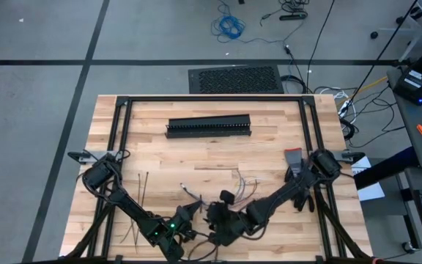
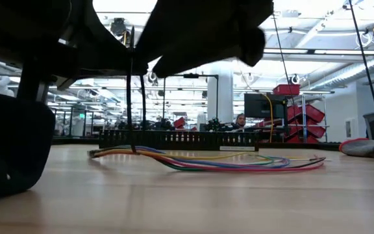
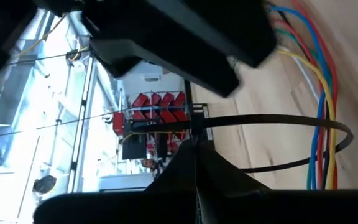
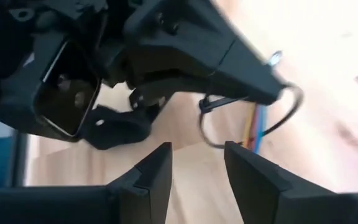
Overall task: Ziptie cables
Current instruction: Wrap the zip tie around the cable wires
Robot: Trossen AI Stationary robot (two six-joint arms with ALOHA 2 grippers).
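Two black robot arms of jointed segments, each mounted on a black base at a side of the frame. The left arm (image 1: 127, 209) shows a small green light near its wrist. The right arm (image 1: 288, 192) has a grey and red patch beside its base. The right gripper (image 4: 197, 171) has two thick, angular black fingers with flat, bevelled inner faces.

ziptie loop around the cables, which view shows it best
The left wrist view: the ziptie curves as a dark loop around the cables, its tail in the shut left claw. The right wrist view shows part of the loop, the low view two thin vertical strands, the high view almost nothing.
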